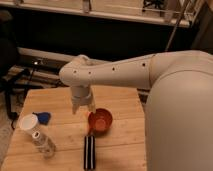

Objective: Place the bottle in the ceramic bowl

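Note:
The clear slim bottle (44,143) lies at the table's front left, with small dark marks on its side, right next to a white cup (28,121). The red-orange ceramic bowl (100,121) sits near the middle of the table and holds nothing. My gripper (83,107) hangs from the white arm, pointing down well above the table. It is close to the bowl's left rim and well to the right of the bottle. Its fingers stand apart and hold nothing.
A black ribbed bar (89,152) lies in front of the bowl. A small blue object (43,117) lies beside the white cup. The wooden table (125,145) ends near the bottle on the left. My arm's large white body fills the right side.

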